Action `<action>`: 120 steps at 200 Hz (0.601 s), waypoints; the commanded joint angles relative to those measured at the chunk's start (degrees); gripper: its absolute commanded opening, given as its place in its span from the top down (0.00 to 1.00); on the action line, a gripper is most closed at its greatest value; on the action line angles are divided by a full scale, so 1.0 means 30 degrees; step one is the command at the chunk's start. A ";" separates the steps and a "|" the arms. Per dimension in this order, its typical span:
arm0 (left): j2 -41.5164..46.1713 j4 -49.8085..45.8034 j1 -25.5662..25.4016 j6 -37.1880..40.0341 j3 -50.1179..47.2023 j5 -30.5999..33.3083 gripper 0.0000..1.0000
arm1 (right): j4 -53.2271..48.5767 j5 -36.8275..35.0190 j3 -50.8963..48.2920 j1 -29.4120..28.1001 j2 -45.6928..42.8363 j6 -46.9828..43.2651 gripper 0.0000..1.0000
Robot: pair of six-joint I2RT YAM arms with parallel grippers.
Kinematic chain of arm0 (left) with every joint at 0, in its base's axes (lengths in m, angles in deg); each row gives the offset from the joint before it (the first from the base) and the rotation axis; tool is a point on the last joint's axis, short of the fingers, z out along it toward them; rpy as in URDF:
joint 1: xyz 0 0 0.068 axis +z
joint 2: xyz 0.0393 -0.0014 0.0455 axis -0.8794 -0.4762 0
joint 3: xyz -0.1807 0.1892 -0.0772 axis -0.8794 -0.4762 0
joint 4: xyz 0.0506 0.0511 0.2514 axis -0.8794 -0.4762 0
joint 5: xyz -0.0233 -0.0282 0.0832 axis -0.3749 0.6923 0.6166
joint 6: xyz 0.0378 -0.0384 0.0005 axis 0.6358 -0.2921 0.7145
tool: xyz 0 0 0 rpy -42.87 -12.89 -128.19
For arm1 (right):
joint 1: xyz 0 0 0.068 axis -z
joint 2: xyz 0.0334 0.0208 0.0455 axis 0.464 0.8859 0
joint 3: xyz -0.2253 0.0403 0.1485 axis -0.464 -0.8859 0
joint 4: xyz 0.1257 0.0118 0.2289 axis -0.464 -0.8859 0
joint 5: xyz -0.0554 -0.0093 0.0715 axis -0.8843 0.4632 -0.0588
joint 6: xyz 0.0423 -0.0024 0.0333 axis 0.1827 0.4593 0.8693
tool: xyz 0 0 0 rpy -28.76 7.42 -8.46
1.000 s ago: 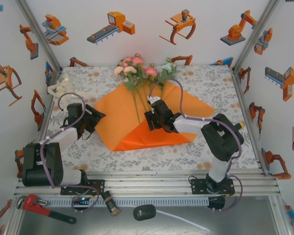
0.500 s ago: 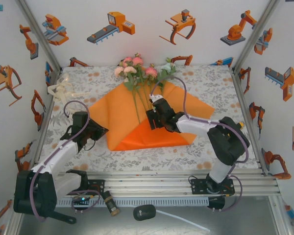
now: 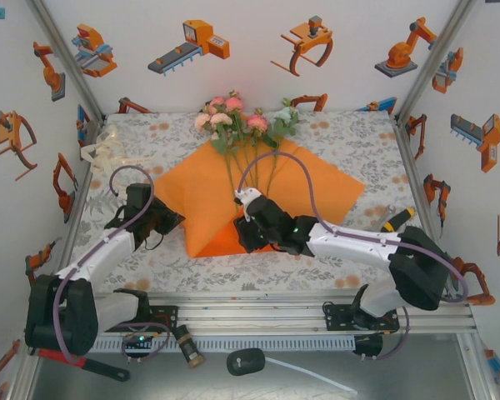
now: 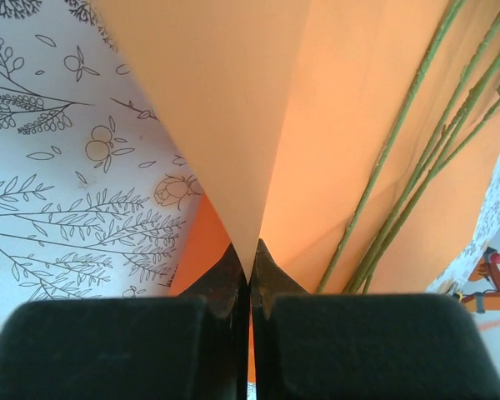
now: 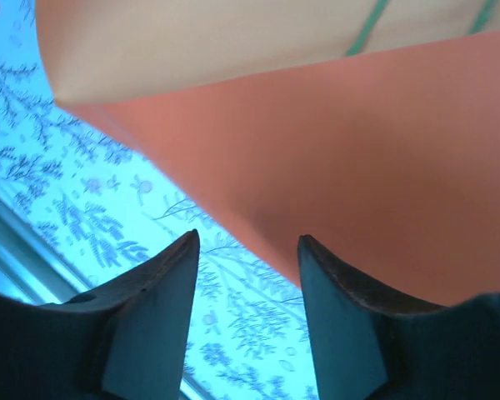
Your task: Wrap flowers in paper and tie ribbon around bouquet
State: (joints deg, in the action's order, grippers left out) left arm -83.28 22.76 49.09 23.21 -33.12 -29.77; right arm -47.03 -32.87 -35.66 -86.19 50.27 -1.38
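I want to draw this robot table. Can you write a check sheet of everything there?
Surface: flower-print white tablecloth.
Job's things: large orange paper sheet partly folded; pink and cream flowers, stems on it; sheer cream ribbon bunched far left.
Clutter: red pipe wrench, black plug, beside rail.
Grippers: left gripper shut on paper; right gripper open at its near edge.
Cables: purple cables looping over arms.
Surroundings: white walls with orange robot pictures.

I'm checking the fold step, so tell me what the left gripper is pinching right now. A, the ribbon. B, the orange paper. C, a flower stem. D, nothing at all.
B: in the left wrist view the left gripper has its jaws shut on a raised fold of the paper, while the flower stems lie apart, on the sheet to the right.
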 commanded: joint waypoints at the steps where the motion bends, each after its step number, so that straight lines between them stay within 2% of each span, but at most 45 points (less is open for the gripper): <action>1: -0.0030 -0.0298 -0.0106 -0.0421 0.0333 0.0123 0.94 | 0.0233 -0.0694 -0.0247 -0.0026 0.1150 0.0074 0.53; 13: 0.0128 -0.0542 -0.0102 -0.0516 0.0271 0.0246 0.94 | 0.1048 -0.1826 -0.0287 -0.0022 0.1707 -0.1665 0.49; 26: 0.0260 -0.0891 -0.0114 -0.0654 0.0321 0.0268 0.94 | 0.1288 -0.4060 0.0292 0.0018 0.2558 -0.2716 0.44; 40: 0.0438 -0.1310 -0.0120 -0.0893 0.0378 0.0111 0.94 | 0.1417 -0.5128 0.1047 0.0120 0.3636 -0.3570 0.42; 72: 0.0908 -0.3279 -0.0008 -0.2156 0.0952 -0.0955 0.93 | 0.1999 -0.4954 0.1610 0.0186 0.5349 -0.3754 0.41; 95: 0.0956 -0.5077 -0.0004 -0.2674 0.2006 -0.1667 0.92 | 0.2454 -0.4211 0.1336 0.0219 0.5609 -0.3233 0.41; 120: 0.1110 -0.5241 -0.0018 -0.3980 0.2561 -0.2720 0.91 | 0.2489 -0.3297 0.1146 0.0208 0.5443 -0.2632 0.40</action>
State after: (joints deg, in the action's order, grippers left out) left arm -81.48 11.41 49.12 16.32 -27.92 -33.61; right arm -40.72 -44.06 -31.82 -85.86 66.29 -10.67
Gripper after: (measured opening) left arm 0.085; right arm 0.591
